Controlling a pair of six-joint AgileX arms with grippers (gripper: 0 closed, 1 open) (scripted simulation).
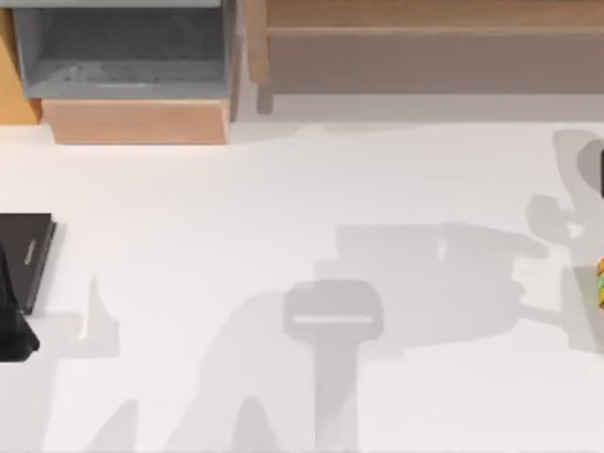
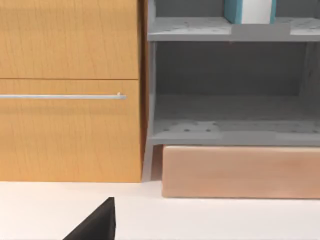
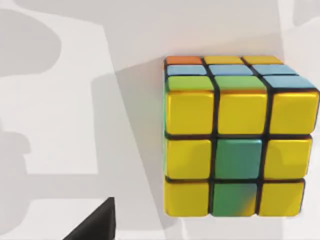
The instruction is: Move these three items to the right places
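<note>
black at the lower edge of the right wrist view is a corner of the right claw (image 3: 95, 222); whether it is open or closed i cannot tell, and it has hold of nothing that shows. it hangs close over the colour cube (image 3: 235, 137), which sits on the white surface (image 3: 65, 100) with a mostly yellow face toward the camera, 2 green squares in it, and orange and blue squares along the adjoining face. in the top view the cube (image 1: 599, 280) lies at the far right edge of the surface, so i judge the right arm is lining up to pick it. the left claw (image 2: 95, 225) is likewise a dark corner, state not readable, facing the cabinet at the back left. the grey shelf unit (image 2: 230, 130) has its lower bay bare, while the upper shelf carries the teal book (image 2: 250, 11), upright with white pages outward, seemingly already placed. beside it stands a wooden drawer front (image 2: 70, 125) with a metal handle (image 2: 62, 96). a flat black slab (image 1: 24, 255) rests at the left edge.
</note>
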